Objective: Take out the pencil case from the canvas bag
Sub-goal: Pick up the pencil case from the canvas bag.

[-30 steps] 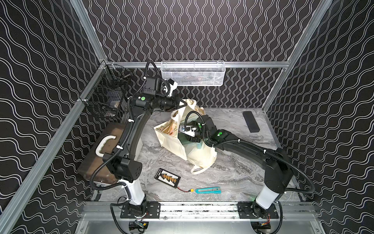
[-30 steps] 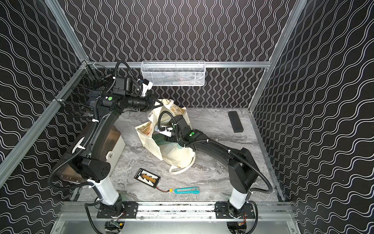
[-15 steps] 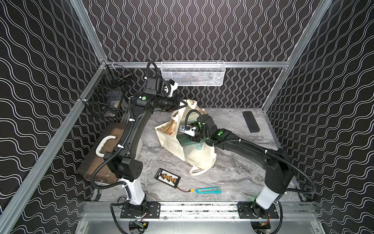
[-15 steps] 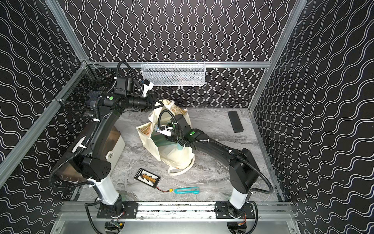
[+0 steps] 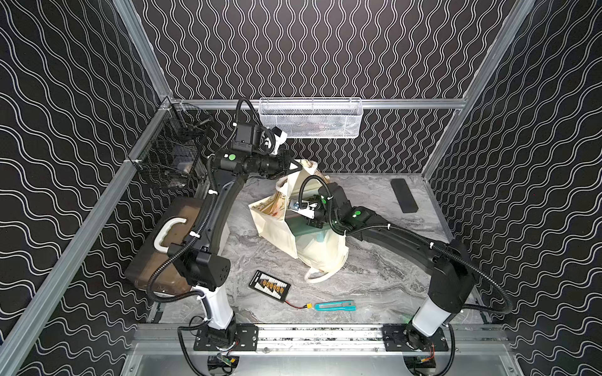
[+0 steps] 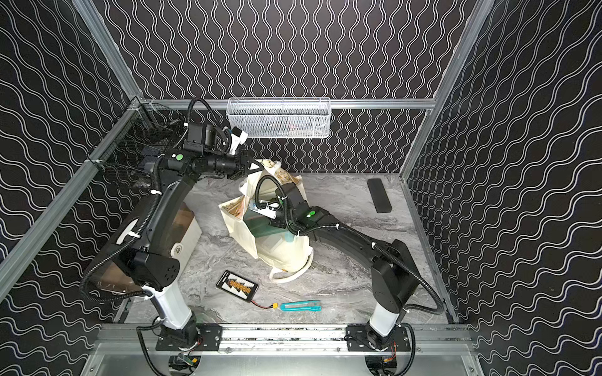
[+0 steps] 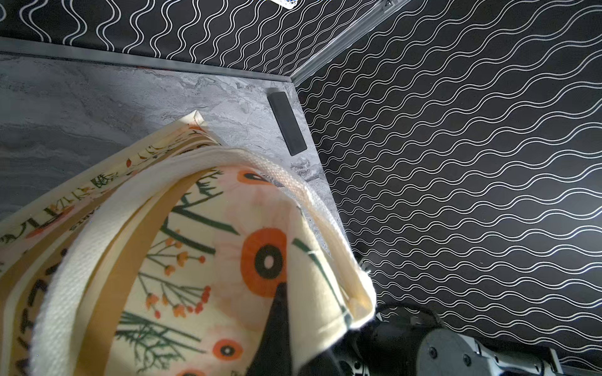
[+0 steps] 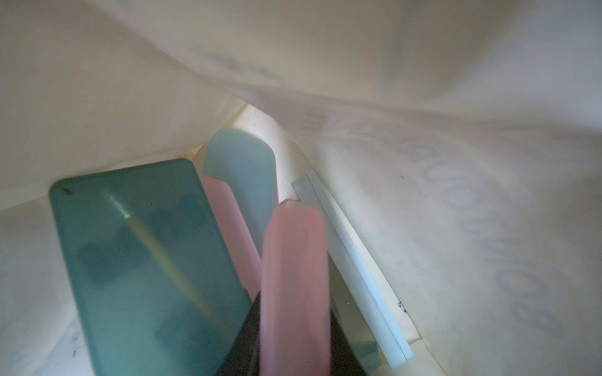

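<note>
Pencil case (image 8: 146, 260): a long pink case. It lies inside the canvas bag (image 5: 312, 254), between the right end effector's fingers. The bag stands near the middle of the grey marbled worktop (image 5: 374, 276), its mouth open. The left end effector (image 5: 294, 166) is pinched closed on the bag's upper rim, lifting that side. The right arm reaches down into the mouth. Its black fingers are closed on the pink case, with a pale blue item (image 8: 241, 156) past their tips. A white flat piece (image 8: 351, 260) lies along the fingers' other side.
</note>
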Robot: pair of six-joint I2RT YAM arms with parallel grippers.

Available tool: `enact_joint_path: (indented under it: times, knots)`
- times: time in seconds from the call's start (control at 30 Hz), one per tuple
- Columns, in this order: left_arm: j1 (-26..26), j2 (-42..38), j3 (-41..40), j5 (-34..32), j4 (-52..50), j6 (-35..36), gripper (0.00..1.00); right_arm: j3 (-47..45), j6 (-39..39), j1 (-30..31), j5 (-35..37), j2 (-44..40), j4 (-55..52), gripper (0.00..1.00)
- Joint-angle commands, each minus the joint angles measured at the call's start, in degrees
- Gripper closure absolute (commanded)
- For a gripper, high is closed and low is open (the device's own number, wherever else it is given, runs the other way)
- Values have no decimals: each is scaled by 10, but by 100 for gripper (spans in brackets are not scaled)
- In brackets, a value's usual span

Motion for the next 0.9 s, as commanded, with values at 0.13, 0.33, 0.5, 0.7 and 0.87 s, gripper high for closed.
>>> enact_joint_path:
  times: [0.13, 0.33, 0.5, 0.7, 0.87]
  knots:
    - [0, 0, -2, 34, 74, 1, 100, -22, 25, 1, -8, -67, 16, 82]
    - [0, 4, 0, 17, 76, -4, 100, -63, 54, 2, -10, -128, 18, 85]
    - [0, 3, -2, -6, 76, -6, 100, -104, 89, 2, 5, -184, 29, 90]
    - [0, -5, -11, -52, 76, -8, 100, -140, 148, 2, 8, -252, 34, 96]
    - [0, -10, -6, -101, 57, 0, 100, -174, 216, 2, 19, -315, 31, 100]
